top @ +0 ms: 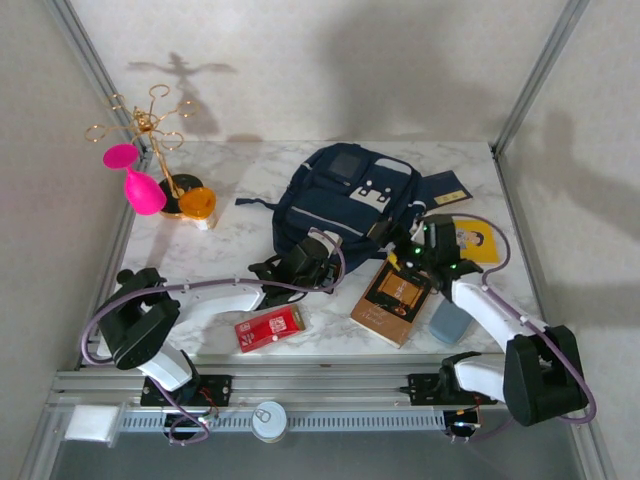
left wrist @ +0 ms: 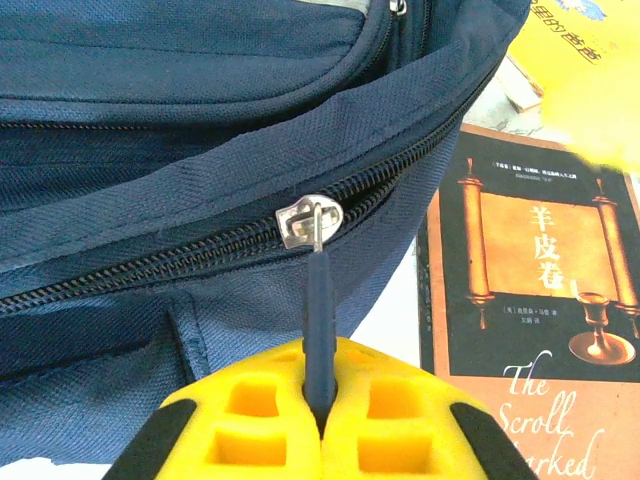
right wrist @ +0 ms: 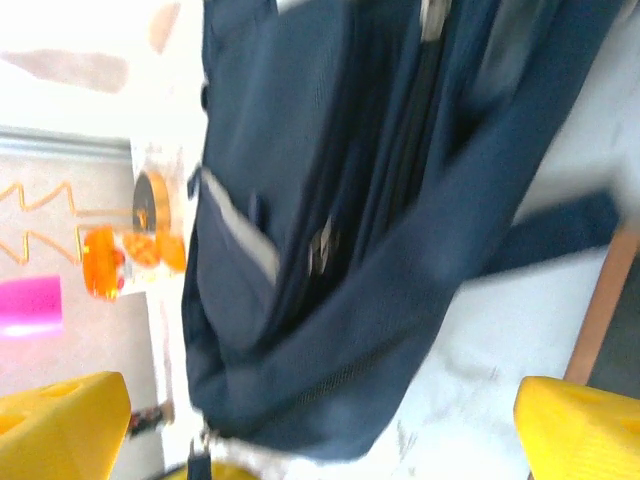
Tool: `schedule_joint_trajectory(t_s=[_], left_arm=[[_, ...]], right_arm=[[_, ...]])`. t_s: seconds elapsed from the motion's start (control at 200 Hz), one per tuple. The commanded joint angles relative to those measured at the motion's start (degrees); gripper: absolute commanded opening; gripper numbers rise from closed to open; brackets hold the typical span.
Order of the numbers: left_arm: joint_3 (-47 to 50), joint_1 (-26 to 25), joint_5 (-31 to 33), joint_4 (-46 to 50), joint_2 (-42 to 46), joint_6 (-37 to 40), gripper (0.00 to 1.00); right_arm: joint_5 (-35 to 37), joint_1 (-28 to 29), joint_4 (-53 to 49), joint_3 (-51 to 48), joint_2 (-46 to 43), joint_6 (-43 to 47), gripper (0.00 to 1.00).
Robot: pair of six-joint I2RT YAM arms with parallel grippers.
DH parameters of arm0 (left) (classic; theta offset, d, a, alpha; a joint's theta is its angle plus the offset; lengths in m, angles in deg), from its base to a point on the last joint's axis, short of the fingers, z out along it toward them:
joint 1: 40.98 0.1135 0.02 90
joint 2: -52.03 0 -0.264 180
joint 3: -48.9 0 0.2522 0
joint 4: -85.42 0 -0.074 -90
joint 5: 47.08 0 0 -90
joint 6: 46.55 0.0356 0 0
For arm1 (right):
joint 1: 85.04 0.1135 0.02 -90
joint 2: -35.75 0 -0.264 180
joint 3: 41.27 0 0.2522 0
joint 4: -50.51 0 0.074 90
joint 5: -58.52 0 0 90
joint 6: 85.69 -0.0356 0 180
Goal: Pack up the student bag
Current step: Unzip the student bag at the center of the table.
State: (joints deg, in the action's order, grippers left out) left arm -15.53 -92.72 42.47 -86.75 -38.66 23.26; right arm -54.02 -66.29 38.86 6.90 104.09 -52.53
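The student bag (top: 345, 200), a navy backpack with pale front patches, is lying near the middle of the marble bench (top: 230, 240) with its main zip facing the arms, apparently so that the compartment can be reached from the near side. The left pincer (left wrist: 320, 385) is clenching the dark fabric pull tab (left wrist: 319, 300) that is hanging from the metal slider (left wrist: 310, 222); the grip on the tab rather than on the small slider is probably giving the yellow fingers (left wrist: 250, 410) enough material to draw the zip along its track, whose teeth are standing closed on the left of the slider. The right pincer (right wrist: 320, 430) is hovering released at the bag's right flank, its fingers (right wrist: 60, 420) standing wide apart with nothing between them, seemingly placed to steady the fabric or to fetch an item. A brown book (left wrist: 540, 280) is resting on the bench just beside the bag, within reach for packing; its cover is showing a scroll, a goblet, the characters "羊皮卷" and the words "The Scroll" above a partly cropped "Marked". A yellow booklet (top: 477, 240) is lying beyond it, its dark characters being cut off in the left wrist view. A red packet (top: 269, 327) is waiting near the front edge, its print being too small to read.
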Motion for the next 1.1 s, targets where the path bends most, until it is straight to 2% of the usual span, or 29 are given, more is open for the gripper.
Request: schedule_joint_trajectory(t_s=[0.0, 0.135, 0.225, 0.325, 0.431, 0.601, 0.756, 0.866, 0.981, 1.096], left_arm=[[-2.7, 0.2, -1.1, -3.3, -0.6, -0.9, 0.0], [-3.1, 0.2, -2.7, -3.9, -1.2, -0.9, 0.0], [-3.5, 0.2, -4.2, -4.3, -2.0, -0.9, 0.0], [-4.0, 0.2, -4.4, -4.1, -2.7, -1.1, 0.0], [-3.9, 0.2, -5.1, -4.3, -2.3, -1.4, 0.0], [-3.2, 0.2, -5.1, -3.4, -0.8, -2.0, 0.0], [-0.7, 0.4, -2.4, -0.4, 2.3, -3.7, 0.0], [2.7, 1.1, 0.3, 1.9, 5.5, -5.3, 0.0], [6.6, 3.4, 1.7, 3.6, 8.6, -7.6, 0.0], [9.9, 6.3, 1.3, 3.5, 10.3, -9.4, 0.0]], right_arm=[[3.7, 3.8, 7.5, -1.7, 0.9, -12.3, 0.99], [9.9, 8.9, 12.6, -1.0, 4.8, -19.7, 0.99], [14.9, 11.2, 14.0, 0.6, 8.7, -20.7, 0.98], [15.8, 11.3, 15.8, 2.9, 12.7, -18.9, 0.86], [17.5, 12.0, 16.4, 5.0, 15.3, -14.5, 0.64], [12.6, 12.1, 14.3, 9.0, 18.4, -6.6, 0.33], [8.7, 11.2, 8.7, 11.3, 15.2, 5.0, 0.18], [5.3, 7.6, 2.6, 12.8, 12.6, 14.4, 0.14], [-3.6, 1.3, 0.2, 13.2, 12.1, 22.9, 0.11], [-5.3, -2.6, -3.7, 15.8, 14.0, 28.3, 0.11]])
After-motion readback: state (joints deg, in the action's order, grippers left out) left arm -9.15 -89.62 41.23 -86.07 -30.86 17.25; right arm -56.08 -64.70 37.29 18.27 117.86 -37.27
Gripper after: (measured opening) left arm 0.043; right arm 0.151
